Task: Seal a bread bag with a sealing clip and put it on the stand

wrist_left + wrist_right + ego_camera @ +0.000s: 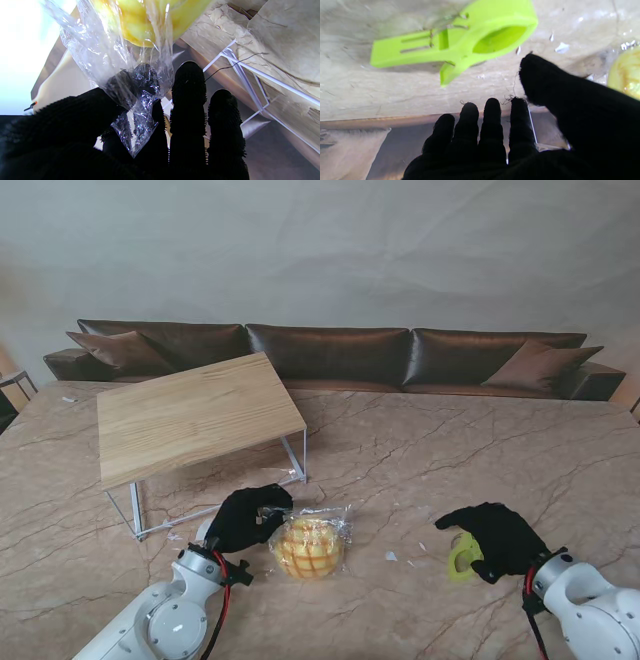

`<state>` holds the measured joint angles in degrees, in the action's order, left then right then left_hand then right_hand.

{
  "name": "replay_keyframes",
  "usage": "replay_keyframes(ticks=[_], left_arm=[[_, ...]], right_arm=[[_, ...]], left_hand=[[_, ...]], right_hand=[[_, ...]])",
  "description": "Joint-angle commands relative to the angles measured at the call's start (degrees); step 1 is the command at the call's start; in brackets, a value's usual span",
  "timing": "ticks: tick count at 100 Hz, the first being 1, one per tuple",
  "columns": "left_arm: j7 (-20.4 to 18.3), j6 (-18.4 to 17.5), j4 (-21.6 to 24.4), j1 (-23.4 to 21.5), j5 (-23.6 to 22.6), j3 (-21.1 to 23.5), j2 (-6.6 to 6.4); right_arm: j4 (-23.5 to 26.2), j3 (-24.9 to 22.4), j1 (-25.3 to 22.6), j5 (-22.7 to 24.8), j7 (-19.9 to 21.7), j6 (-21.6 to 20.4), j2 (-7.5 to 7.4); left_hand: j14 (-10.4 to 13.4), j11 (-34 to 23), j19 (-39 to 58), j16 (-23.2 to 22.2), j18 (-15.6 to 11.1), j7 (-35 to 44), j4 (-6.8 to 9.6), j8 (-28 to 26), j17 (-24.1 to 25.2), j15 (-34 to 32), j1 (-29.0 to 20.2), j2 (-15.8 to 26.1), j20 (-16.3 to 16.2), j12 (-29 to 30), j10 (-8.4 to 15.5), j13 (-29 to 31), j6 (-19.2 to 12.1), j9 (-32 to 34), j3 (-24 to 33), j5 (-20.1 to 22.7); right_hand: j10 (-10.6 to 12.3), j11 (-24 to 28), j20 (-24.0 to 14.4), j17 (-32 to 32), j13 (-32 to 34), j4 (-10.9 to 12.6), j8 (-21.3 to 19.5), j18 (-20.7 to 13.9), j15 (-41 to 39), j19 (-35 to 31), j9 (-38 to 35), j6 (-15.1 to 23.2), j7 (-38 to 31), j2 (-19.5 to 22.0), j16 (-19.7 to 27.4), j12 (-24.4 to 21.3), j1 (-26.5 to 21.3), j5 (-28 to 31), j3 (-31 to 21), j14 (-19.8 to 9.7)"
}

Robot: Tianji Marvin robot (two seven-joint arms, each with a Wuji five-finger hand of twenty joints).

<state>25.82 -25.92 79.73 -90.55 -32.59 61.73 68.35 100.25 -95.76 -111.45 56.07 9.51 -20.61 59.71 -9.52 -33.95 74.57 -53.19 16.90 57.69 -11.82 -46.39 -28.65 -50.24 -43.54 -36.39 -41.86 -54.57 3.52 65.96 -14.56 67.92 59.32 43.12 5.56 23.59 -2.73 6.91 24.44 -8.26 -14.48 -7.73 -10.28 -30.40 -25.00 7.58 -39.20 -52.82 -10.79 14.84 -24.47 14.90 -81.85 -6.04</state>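
Black knit gloves cover the left hand (248, 517) and right hand (497, 538); a lime-green sealing clip (462, 557), a clear bread bag (312, 544) over golden checked bread, a beige veined marble counter (420, 460), a pale wood-grain stand (195, 415)

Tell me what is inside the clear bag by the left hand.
The clear bag holds one round yellow bun with a crosshatched top. The left hand pinches the bag's gathered neck, hiding that end. The bun's underside cannot be seen.
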Motion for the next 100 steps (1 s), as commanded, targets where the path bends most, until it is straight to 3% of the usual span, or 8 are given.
replay_keyframes(ticks=[1, 9, 26, 33, 42, 67, 87, 100], left_arm=[[0.08, -0.18, 0.42, -0.63, -0.16, 0.17, 0.02], [0.1, -0.22, 0.53, -0.75, -0.21, 0.37, 0.0], [0.15, -0.21, 0.75, -0.99, -0.09, 0.6, 0.03], [0.27, -0.35, 0.76, -1.06, -0.21, 0.58, 0.03], [0.35, -0.39, 0.81, -1.13, -0.29, 0.53, 0.03], [-0.23, -0.63, 1.03, -1.39, -0.14, 0.78, -0.09], [-0.38, -0.55, 1.07, -1.57, 0.09, 0.94, -0.09], [-0.52, -0.53, 1.11, -1.69, 0.07, 1.09, -0.14]], right_arm=[[0.81, -0.7, -1.57, 2.16, 0.35, 0.25, -0.33], [1.56, -1.56, -2.62, 2.91, 2.49, 0.34, -0.56], [1.13, -2.31, -3.85, 4.01, 2.22, 1.22, -0.53], [0.31, -1.99, -3.82, 7.93, -0.84, 1.24, -0.54], [-2.59, -0.66, -2.67, 12.73, -8.61, 1.17, -0.59], [-7.26, 2.49, 0.85, 13.9, -11.66, 2.22, -0.94], [-12.57, 7.68, 5.34, 14.9, -17.13, 4.71, -1.17], [-15.37, 11.84, 8.38, 14.26, -21.1, 8.2, -0.95]], left_hand=[[1.33, -5.22, 2.24, -1.01, -0.23, 5.34, 4.03, -2.53, 0.23, -0.56, -1.91, 3.46, 0.34, -1.5, 5.13, 1.77, -3.13, 3.19, 2.58, 2.81], [1.26, -5.16, 2.22, -1.0, -0.25, 5.34, 4.03, -2.47, 0.28, -0.5, -1.88, 3.49, 0.34, -1.45, 5.17, 1.73, -3.25, 3.28, 2.55, 2.91], [1.29, -5.07, 2.31, -1.04, -0.37, 5.32, 4.03, -2.44, 0.31, -0.49, -1.81, 3.54, 0.27, -1.47, 5.27, 1.73, -3.43, 3.22, 2.45, 2.83], [1.44, -5.02, 2.34, -1.04, -0.54, 5.23, 4.01, -2.43, 0.24, -0.47, -1.73, 3.72, 0.26, -1.48, 5.34, 1.71, -3.61, 3.2, 2.3, 2.68], [1.57, -4.92, 2.32, -1.03, -0.66, 5.09, 3.9, -2.36, 0.26, -0.41, -1.48, 3.74, 0.27, -1.48, 5.43, 1.67, -3.69, 3.14, 2.11, 2.42], [1.7, -4.65, 2.21, -1.0, -0.88, 4.98, 3.61, -2.28, 0.33, -0.21, -1.36, 3.94, 0.31, -1.54, 5.69, 1.55, -4.13, 3.07, 1.87, 2.22], [1.64, -4.54, 2.14, -1.06, -0.99, 4.97, 3.51, -2.25, 0.4, -0.17, -1.49, 4.16, 0.32, -1.62, 5.59, 1.49, -4.03, 2.99, 1.58, 2.16], [1.47, -4.49, 1.93, -1.08, -0.92, 4.97, 3.47, -2.25, 0.76, -0.05, -1.63, 4.17, 0.35, -1.69, 5.51, 1.25, -3.86, 2.9, 1.4, 2.05]], right_hand=[[-0.45, 0.18, 1.01, -1.68, -2.48, 2.17, 1.78, -1.45, 0.22, 1.0, 3.14, -1.34, 0.96, 1.85, 0.95, -0.21, -1.99, -2.72, -8.02, -1.92], [-0.61, 0.54, 1.81, -3.64, -5.55, 3.65, 2.53, -1.98, 0.63, 2.26, 5.7, -1.8, 1.35, 4.5, 1.18, -0.21, -3.04, -4.57, -8.1, -2.08], [-1.5, 1.58, 2.59, -6.88, -11.32, 5.89, 3.7, -2.34, 0.6, 2.86, 10.9, -1.69, 1.34, 2.25, 1.23, -0.1, -6.83, -8.35, -8.1, -1.7], [-1.57, 3.34, 2.53, -7.7, -13.13, 3.01, 4.6, -2.22, -0.32, 1.76, 12.96, 0.1, 1.26, 2.59, 0.93, 0.27, -5.67, -9.92, -7.1, -1.52], [-1.17, 5.67, 2.57, -7.76, -13.43, -1.15, 4.9, -2.11, -1.94, 0.83, 13.17, 2.61, 0.28, -5.65, 0.18, 0.85, -3.48, -9.78, -4.92, -1.52], [-0.5, 6.7, 2.24, -7.94, -13.19, -3.6, 3.33, -2.43, -3.32, -0.27, 12.48, 6.37, -3.37, -11.67, -0.56, 1.09, -0.27, -9.71, -1.57, -1.96], [-0.78, 7.22, 0.79, -7.87, -11.15, -4.03, 0.31, -1.94, -5.96, -3.17, 7.01, 9.14, -7.19, -7.47, -1.99, 1.42, 4.64, 0.54, 2.88, -1.26], [-0.13, 13.94, -4.15, -9.77, -9.83, -4.13, -8.79, 1.05, -14.96, -11.99, -0.26, 12.13, -11.64, -4.42, -7.08, 4.86, 7.69, 9.71, 4.6, 0.75]])
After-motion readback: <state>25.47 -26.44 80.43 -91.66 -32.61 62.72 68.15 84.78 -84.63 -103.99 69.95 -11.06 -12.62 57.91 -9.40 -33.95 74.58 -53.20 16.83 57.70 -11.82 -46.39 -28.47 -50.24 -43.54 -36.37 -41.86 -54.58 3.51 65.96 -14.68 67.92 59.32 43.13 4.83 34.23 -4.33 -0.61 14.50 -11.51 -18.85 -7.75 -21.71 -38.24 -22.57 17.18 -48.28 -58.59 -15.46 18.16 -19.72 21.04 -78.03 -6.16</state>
